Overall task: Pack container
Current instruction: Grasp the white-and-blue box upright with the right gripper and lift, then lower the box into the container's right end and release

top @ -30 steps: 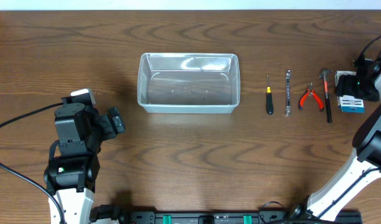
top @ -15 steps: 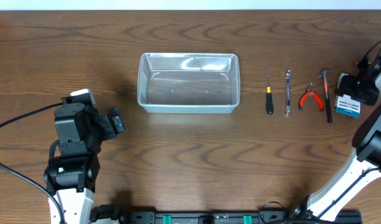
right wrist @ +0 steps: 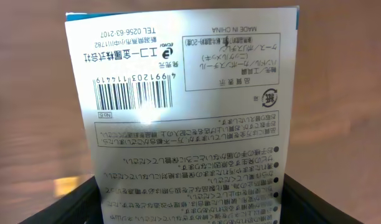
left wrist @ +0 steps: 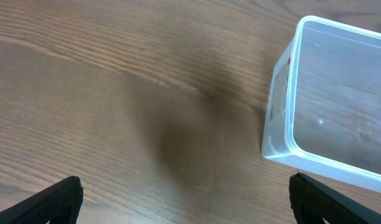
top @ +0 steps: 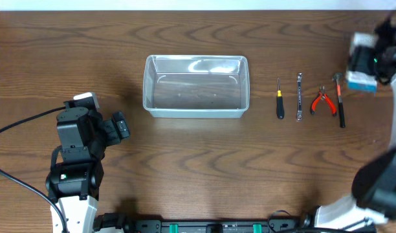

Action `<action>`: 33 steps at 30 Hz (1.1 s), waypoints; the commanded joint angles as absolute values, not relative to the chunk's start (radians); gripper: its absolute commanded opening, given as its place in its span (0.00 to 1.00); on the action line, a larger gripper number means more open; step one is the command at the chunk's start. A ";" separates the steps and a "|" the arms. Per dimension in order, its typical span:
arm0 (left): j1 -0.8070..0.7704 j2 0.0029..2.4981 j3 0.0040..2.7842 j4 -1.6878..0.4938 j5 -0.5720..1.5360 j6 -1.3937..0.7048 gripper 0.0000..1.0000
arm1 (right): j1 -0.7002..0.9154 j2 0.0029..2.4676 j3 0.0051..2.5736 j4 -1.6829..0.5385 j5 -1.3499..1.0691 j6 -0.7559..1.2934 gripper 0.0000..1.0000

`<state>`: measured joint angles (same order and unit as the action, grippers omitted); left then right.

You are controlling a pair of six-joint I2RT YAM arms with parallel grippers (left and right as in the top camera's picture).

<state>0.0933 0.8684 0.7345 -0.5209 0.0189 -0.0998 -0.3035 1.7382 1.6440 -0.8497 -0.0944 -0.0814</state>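
Note:
The clear plastic container [top: 196, 86] stands empty at the table's middle; its corner shows in the left wrist view [left wrist: 330, 99]. My right gripper [top: 366, 61] is at the far right, shut on the small white-and-blue flat box [top: 362, 79], lifted off the table. The right wrist view shows the box's printed white back [right wrist: 184, 112] between my black fingers [right wrist: 72, 202]. My left gripper [top: 120, 126] is open and empty, left of the container; its fingertips [left wrist: 60, 196] hang over bare wood.
Right of the container lie in a row a small black-handled screwdriver [top: 279, 100], a metal wrench [top: 299, 97], red-handled pliers [top: 323, 101] and a small hammer [top: 340, 97]. A black cable [top: 17, 126] runs at the left edge.
My right gripper has lifted the white-and-blue box off the table and carried it up and toward the table's far edge. The left arm has not moved.

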 commanded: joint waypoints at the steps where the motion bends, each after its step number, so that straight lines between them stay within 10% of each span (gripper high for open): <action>1: 0.089 0.870 0.757 -0.523 0.007 -0.086 0.98 | -0.160 1.639 1.655 -0.865 -0.134 -0.008 0.55; 16: 0.089 0.870 0.757 -0.523 0.007 -0.086 0.98 | 0.498 1.817 1.653 -0.796 0.132 0.516 0.53; 33: 0.089 0.870 0.757 -0.523 0.007 -0.086 0.98 | 0.524 2.098 1.653 -0.786 0.194 0.650 0.54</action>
<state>0.0933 0.8688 0.7345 -0.5209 0.0185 -0.0998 0.5312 2.1025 1.6463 -0.7856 0.1654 0.6216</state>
